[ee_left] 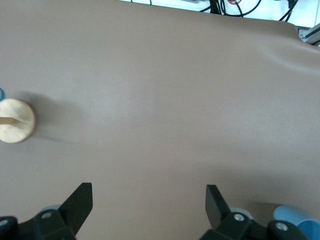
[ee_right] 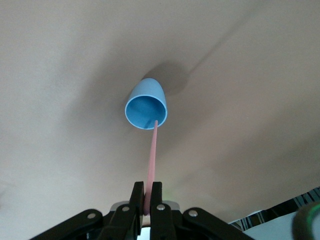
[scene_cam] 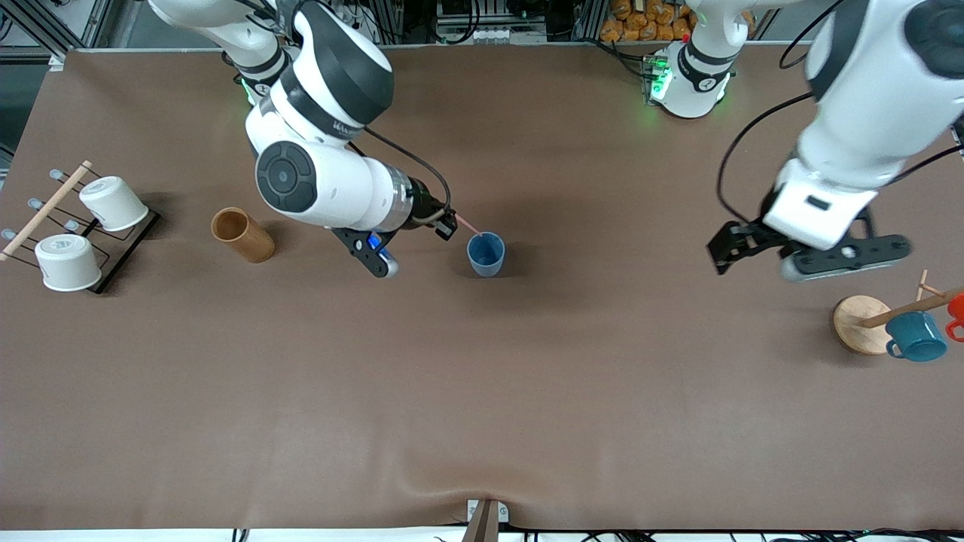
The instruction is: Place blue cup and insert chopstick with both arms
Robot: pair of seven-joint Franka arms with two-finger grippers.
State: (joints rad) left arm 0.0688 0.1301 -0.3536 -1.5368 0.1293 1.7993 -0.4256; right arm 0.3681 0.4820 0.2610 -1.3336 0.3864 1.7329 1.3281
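The blue cup (scene_cam: 486,254) stands upright near the middle of the table; it also shows in the right wrist view (ee_right: 145,104). My right gripper (scene_cam: 448,223) is shut on the pale-pink chopstick (scene_cam: 468,224), right beside the cup on the side toward the right arm's end. In the right wrist view the chopstick (ee_right: 152,155) runs from between my fingertips (ee_right: 147,191) to the cup's rim, its tip just inside the opening. My left gripper (scene_cam: 721,252) is open and empty, held over bare table toward the left arm's end; its fingers (ee_left: 80,202) frame only tabletop.
A tan wooden cylinder (scene_cam: 242,235) lies toward the right arm's end. Past it a black rack (scene_cam: 113,256) holds two white cups. At the left arm's end a wooden mug tree (scene_cam: 862,324) carries a teal mug (scene_cam: 916,336) and a red one (scene_cam: 956,312).
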